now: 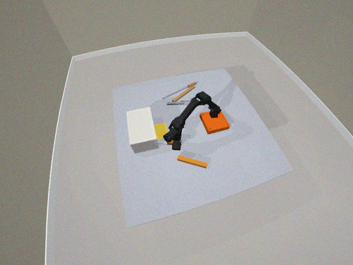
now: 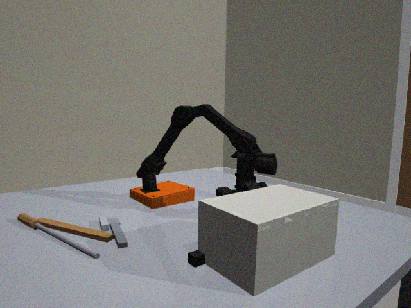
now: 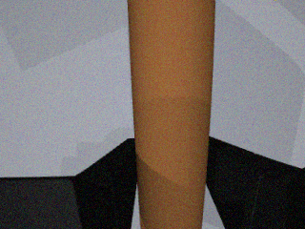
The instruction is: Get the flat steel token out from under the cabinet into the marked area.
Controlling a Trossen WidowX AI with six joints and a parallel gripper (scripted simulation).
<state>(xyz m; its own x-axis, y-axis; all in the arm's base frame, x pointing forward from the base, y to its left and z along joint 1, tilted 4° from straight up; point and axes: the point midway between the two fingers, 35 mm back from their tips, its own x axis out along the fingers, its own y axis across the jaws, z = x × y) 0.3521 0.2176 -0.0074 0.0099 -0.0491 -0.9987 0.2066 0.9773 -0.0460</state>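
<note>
The white cabinet (image 1: 140, 123) (image 2: 228, 242) stands on the table, with the yellow marked area (image 1: 160, 131) on the table at its front. My gripper (image 1: 174, 142) (image 3: 167, 145) is shut on the round wooden handle (image 1: 170, 143) (image 3: 172, 72) of a thin-rod tool, low in front of the cabinet. The tool's thin rod (image 1: 162, 143) runs from the handle towards the cabinet's near front corner, beside the yellow area; its far tip is hidden. The cabinet hides my fingertips in the exterior view. The token and the vent slots do not show in any view.
An orange bar (image 1: 192, 161) lies near the gripper. A grey rod with a wooden handle (image 1: 175, 92) (image 2: 66, 240), a wooden stick (image 1: 183, 93) (image 2: 76, 229) and grey pieces (image 1: 175, 103) (image 2: 118, 233) lie farther off. A black cube (image 2: 196, 258) is beside the cabinet.
</note>
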